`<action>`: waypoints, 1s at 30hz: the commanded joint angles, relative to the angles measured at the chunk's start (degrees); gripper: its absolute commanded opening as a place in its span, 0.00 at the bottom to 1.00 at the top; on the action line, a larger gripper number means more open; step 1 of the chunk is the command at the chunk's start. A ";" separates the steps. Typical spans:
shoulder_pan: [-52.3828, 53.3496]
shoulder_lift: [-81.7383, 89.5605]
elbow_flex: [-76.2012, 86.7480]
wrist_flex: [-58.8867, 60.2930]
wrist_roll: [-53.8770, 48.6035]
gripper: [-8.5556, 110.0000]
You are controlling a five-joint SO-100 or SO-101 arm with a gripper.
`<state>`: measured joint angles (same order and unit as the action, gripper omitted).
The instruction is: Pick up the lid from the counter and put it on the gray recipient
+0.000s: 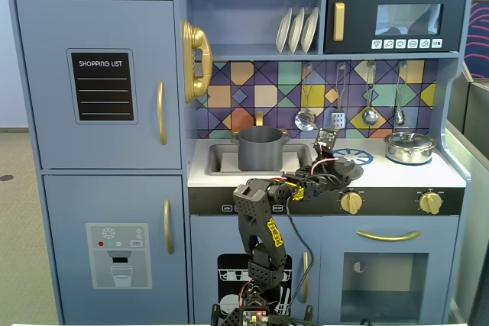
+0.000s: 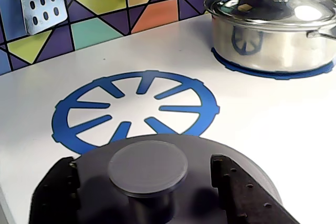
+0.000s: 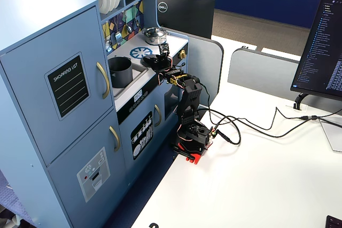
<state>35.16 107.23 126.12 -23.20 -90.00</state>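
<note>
The dark-gray lid (image 2: 202, 153) lies on the white counter and covers the near edge of a blue burner print (image 2: 134, 108). In the wrist view my gripper (image 2: 142, 163) is open and straddles the lid's round knob (image 2: 148, 167). One black finger (image 2: 55, 187) stands left of the knob and the other (image 2: 236, 192) right of it, each with a gap. The lid also shows under the gripper in both fixed views (image 1: 341, 169) (image 3: 151, 60). The gray recipient (image 1: 260, 149) stands in the sink, left of the gripper, open on top; it also shows in a fixed view (image 3: 121, 71).
A shiny silver pot with its own lid (image 2: 273, 27) stands on the far right burner (image 1: 410, 147). Utensils hang on the tiled back wall (image 1: 336, 108). The sink rim (image 1: 210, 159) lies between lid and gray pot.
</note>
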 commanded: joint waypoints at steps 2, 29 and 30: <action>-0.70 -0.44 -4.13 -2.20 -0.79 0.16; -2.46 8.61 -10.11 1.76 -1.93 0.07; -2.99 9.40 -10.99 2.64 -1.67 0.07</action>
<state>33.75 110.57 120.94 -21.88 -91.14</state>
